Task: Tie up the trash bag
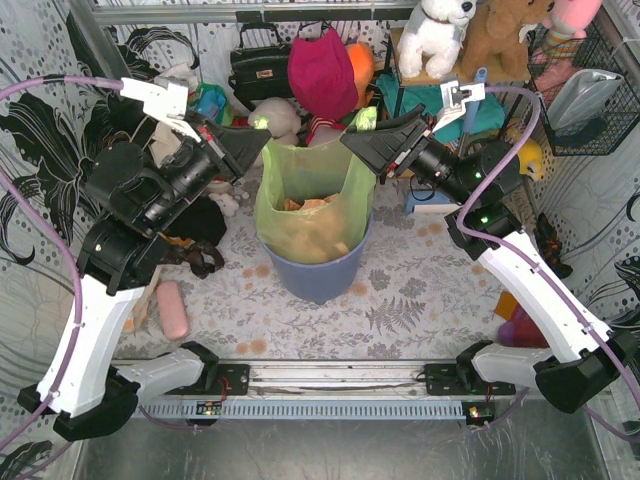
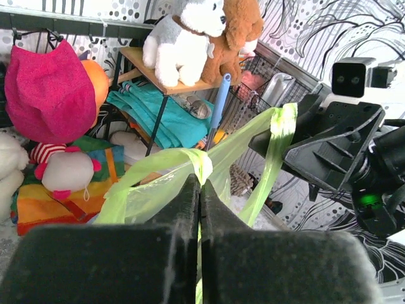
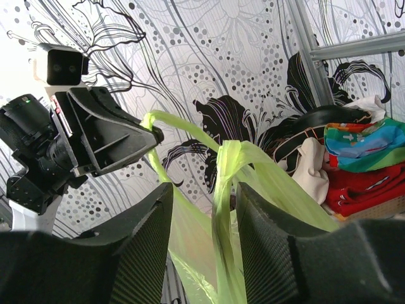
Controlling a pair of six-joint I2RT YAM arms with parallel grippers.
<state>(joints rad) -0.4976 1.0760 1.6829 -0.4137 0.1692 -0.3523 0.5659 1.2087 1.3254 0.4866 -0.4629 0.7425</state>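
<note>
I have left gripper (image 1: 262,133) clamped on one trash bag (image 1: 310,200) handle (image 2: 200,163) mid-frame; right gripper (image 1: 352,140) gapes around the other. No knot yet.

white shells (image 1: 85,330), black joints (image 1: 130,245), lilac cables (image 1: 50,79), black left tool (image 1: 258,138) and right tool (image 1: 352,142)

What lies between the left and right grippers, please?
The trash bag, its mouth open over tan scraps, fills that stretch, as the top external view shows.
</note>
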